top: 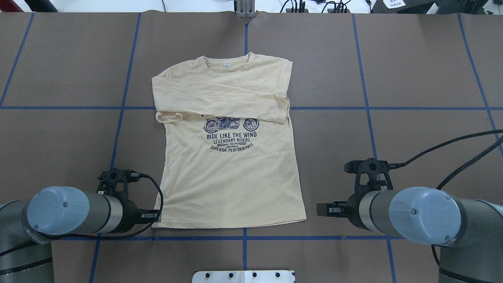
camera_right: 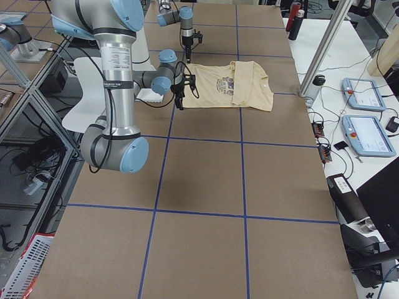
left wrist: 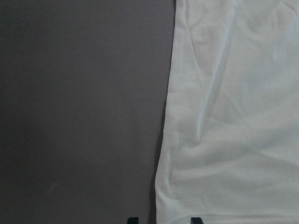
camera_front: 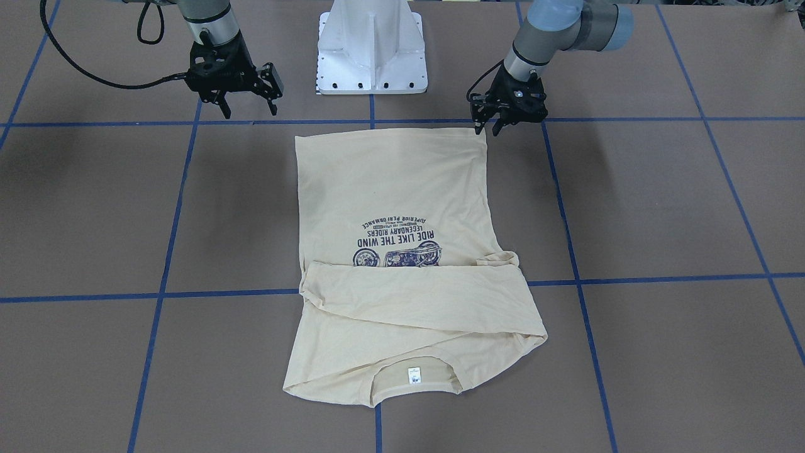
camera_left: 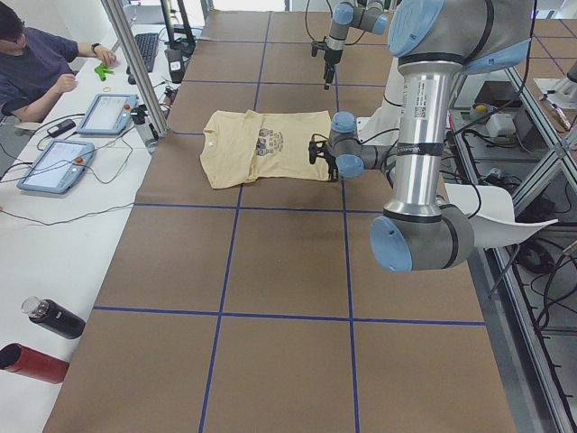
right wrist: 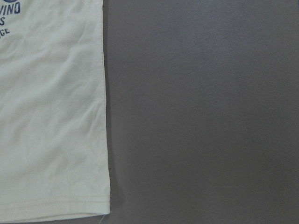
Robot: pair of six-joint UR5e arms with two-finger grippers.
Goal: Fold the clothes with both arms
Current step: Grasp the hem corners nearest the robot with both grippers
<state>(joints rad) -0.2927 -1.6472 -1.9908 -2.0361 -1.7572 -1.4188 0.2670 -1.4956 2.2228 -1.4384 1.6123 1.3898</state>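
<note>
Driving the fold rig remotely, and this spot makes me a bit nervous. The cream long-sleeved T-shirt lies flat and print-up on the brown table. Its hem is on the grippers' side, and both sleeves are crossed over the chest at the end far from them.

The left gripper is right at its hem corner, partly open and holding nothing. In its wrist view the fingertips straddle the shirt's side edge, one over bare table and one over cloth. I can't tell if they touch the fabric. The right gripper is spread wide and empty. The other hem corner is near it on its inner side, but apart from it and not between the fingers.

What I reckon could go wrong:
- The left gripper closes with so little cloth between the fingers that it nips one layer, or just the edge, and the thin knit slips out on the lift.
- The right gripper drops where it is and pinches only table.
- One corner goes up without the other, so the fold comes out skewed.
- The loose sleeves slide out of place as the hem is carried over them.
</note>
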